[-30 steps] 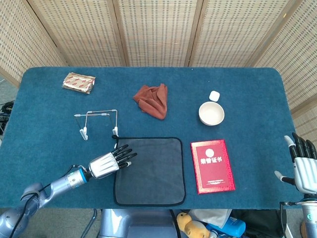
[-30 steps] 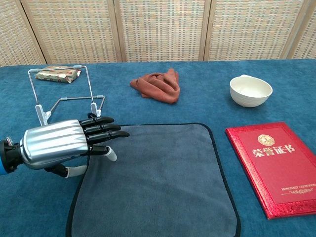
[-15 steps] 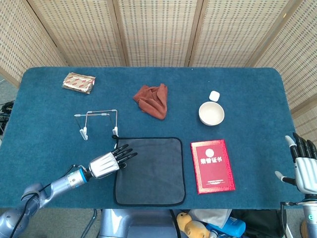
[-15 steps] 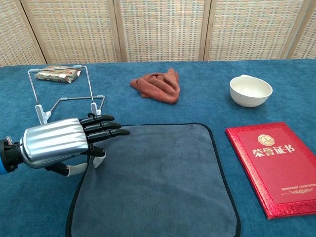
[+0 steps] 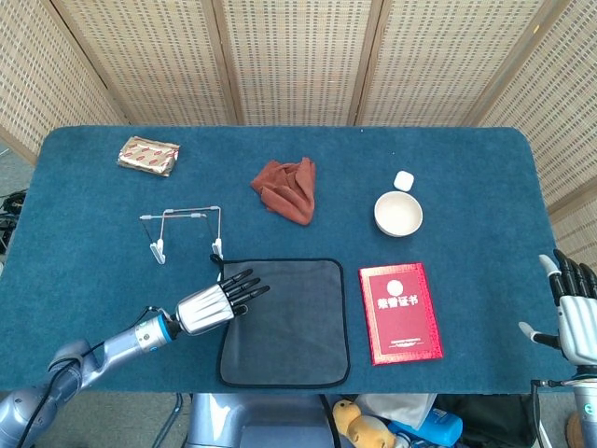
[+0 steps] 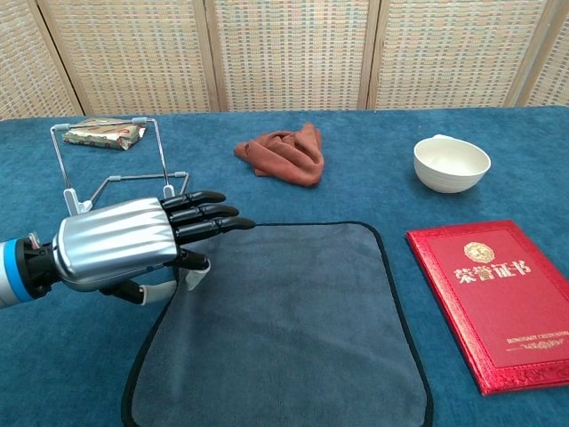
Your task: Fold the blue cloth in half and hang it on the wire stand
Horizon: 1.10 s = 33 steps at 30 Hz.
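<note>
The blue-grey cloth (image 5: 289, 317) with a dark hem lies flat near the table's front edge, shown close up in the chest view (image 6: 293, 320). My left hand (image 5: 219, 303) is at its left edge (image 6: 133, 245), fingers stretched out over its far-left part and thumb down by the hem. Thumb and index finger pinch the cloth's edge. The wire stand (image 5: 182, 229) stands upright just behind the hand (image 6: 116, 169). My right hand (image 5: 574, 313) waits at the far right edge, fingers spread, holding nothing.
A red booklet (image 5: 400, 312) lies right of the cloth. Behind it sit a white bowl (image 5: 398, 214) and a small white block (image 5: 403, 179). A crumpled rust cloth (image 5: 287, 189) is at mid-table and a foil packet (image 5: 147, 155) at the back left.
My left hand has slid forward and right, further over the cloth's left edge. The cloth's left hem has shifted slightly right. The right hand has not moved.
</note>
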Motion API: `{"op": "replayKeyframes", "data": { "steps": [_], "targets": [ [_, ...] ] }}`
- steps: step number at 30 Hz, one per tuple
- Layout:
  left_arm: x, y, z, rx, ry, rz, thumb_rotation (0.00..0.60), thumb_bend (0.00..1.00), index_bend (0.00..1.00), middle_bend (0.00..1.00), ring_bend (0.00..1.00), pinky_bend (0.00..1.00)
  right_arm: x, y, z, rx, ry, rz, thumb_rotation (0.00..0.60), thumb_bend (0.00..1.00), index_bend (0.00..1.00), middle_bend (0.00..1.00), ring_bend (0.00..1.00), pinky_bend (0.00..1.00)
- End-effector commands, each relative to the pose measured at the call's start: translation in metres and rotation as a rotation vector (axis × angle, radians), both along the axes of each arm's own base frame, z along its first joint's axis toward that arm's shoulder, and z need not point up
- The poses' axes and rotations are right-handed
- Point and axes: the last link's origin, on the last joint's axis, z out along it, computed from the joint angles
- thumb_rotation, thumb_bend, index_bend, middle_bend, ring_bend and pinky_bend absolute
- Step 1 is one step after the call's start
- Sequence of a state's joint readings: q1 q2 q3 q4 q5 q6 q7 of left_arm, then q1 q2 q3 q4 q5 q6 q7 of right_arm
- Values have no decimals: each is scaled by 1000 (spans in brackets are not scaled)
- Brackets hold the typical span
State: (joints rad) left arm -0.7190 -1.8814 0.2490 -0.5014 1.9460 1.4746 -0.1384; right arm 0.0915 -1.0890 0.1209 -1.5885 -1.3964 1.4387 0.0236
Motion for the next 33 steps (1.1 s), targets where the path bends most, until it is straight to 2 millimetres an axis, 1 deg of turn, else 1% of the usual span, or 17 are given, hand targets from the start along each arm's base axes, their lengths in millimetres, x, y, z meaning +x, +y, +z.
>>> {"op": "replayKeyframes", "data": {
  "steps": [1,5,9,15,19,22,25,33],
  "targets": [
    [14,4,-2,6,-23,-17,600,479,628,0,0,0,0,0,0,1,-3,0,600,0,0,0,0,0],
    [30,7,-7,22,-33,-56,600,476,626,0,0,0,-1,0,1,2,-9,-2,600,0,0,0,0,0],
    [53,9,-18,17,-65,-57,600,472,626,0,0,1,-1,0,2,8,-15,-2,600,0,0,0,0,0],
    [78,10,-33,16,-69,-95,600,466,620,0,0,14,-2,-1,3,14,-23,-6,600,0,0,0,0,0],
    [93,14,-42,22,-57,-102,600,465,620,0,0,14,-4,-3,4,16,-31,-12,600,0,0,0,0,0],
    [99,16,-46,24,-53,-100,600,463,620,0,0,14,-5,-4,4,18,-33,-15,600,0,0,0,0,0],
    [110,19,-55,21,-33,-106,600,461,619,0,0,14,-8,-6,6,18,-40,-24,600,0,0,0,0,0],
    [131,18,-75,0,-14,-119,600,456,620,0,0,14,-11,-10,8,20,-55,-42,600,0,0,0,0,0]
  ]
}}
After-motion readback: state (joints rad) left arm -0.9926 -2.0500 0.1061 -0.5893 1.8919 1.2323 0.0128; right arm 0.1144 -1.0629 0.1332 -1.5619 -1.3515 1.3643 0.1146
